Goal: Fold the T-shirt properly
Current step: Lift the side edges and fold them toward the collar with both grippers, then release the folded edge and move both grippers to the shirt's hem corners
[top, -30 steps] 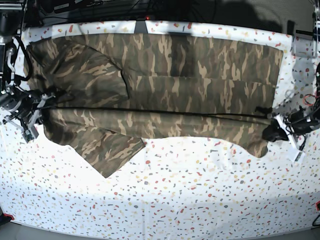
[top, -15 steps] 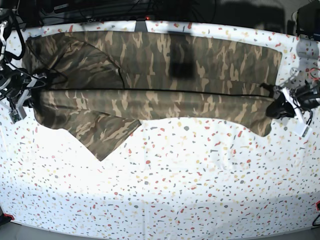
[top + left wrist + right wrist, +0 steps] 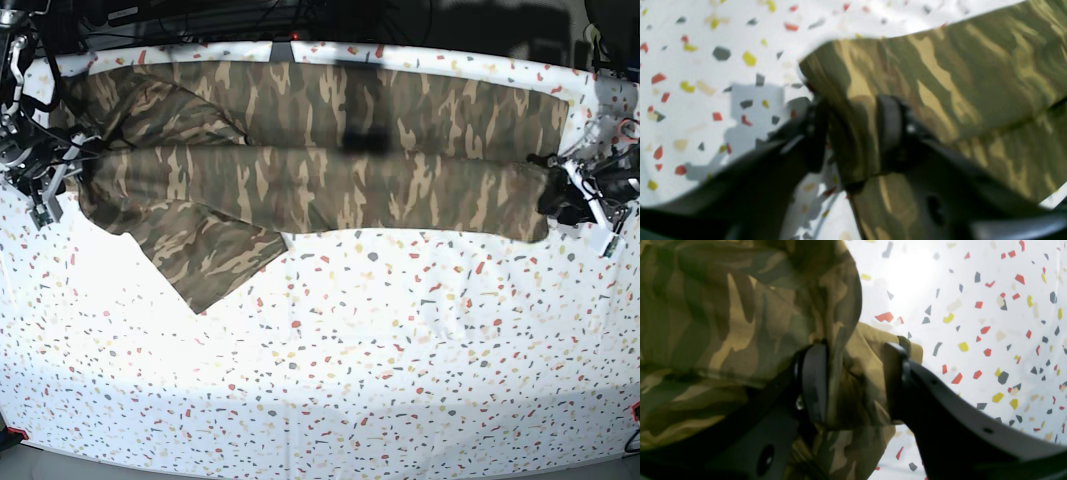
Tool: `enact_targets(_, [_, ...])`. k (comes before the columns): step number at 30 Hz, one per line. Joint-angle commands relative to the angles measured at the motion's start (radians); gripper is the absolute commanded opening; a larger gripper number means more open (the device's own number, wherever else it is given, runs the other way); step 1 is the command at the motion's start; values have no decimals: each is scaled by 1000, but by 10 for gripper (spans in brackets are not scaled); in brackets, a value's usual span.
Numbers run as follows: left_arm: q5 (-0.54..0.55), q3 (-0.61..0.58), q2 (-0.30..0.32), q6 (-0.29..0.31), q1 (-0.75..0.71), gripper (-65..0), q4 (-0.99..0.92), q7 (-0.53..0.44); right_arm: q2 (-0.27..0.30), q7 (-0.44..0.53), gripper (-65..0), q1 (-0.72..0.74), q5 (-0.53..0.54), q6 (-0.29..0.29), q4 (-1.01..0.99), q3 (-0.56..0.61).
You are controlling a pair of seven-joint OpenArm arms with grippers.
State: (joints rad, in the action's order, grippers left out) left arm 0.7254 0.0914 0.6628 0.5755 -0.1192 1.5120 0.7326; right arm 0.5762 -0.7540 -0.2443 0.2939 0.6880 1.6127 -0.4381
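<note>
The camouflage T-shirt (image 3: 320,150) lies lengthwise across the far half of the table, its near part doubled over the far part. One sleeve (image 3: 215,255) sticks out toward the front at the left. My left gripper (image 3: 556,196) is opening around the shirt's edge at the right end. In the left wrist view the cloth (image 3: 940,83) is between the fingers of that gripper (image 3: 853,133). My right gripper (image 3: 62,182) is opening around the shirt's edge at the left end. In the right wrist view bunched cloth (image 3: 740,323) fills that gripper (image 3: 853,383).
A white cloth speckled with red, yellow and grey (image 3: 380,360) covers the table. Dark equipment and cables (image 3: 250,20) line the far edge. Arm links and cables stand at both side edges.
Both grippers have moved toward the far edge, carrying the shirt's near edge with them. The folded layer now lies farther back and the sleeve has been dragged back too.
</note>
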Motion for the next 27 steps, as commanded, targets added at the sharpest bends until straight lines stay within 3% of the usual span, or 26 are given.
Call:
enact_targets(1, [-3, 13, 22, -2, 5, -376, 14, -20, 25, 13, -378, 9, 6, -9, 15, -13])
enact_targets(6, [-18, 13, 22, -2, 2, -374, 14, -45, 25, 51, -378, 11, 7, -22, 15, -13])
enact_targets(11, [-19, 13, -16, -2, 5, -374, 35, -222, 24, 213, -378, 60, 156, -99, 15, -13])
enact_targets(13, [-19, 13, -58, -2, 9, -374, 58, -226, 14, 210, -378, 117, 216, -105, 14, -13])
enact_targets(20, [-19, 13, -203, 1, 9, -374, 80, -226, -40, 199, -378, 347, 200, -103, -73, -11])
enact_targets(25, [-19, 13, -236, 1, 8, -374, 80, -225, -47, 171, -378, 550, 183, -97, -371, 47])
enact_targets(27, [-19, 13, -235, 1, 9, -374, 80, -225, -47, 142, -378, 632, 140, -53, -490, 100])
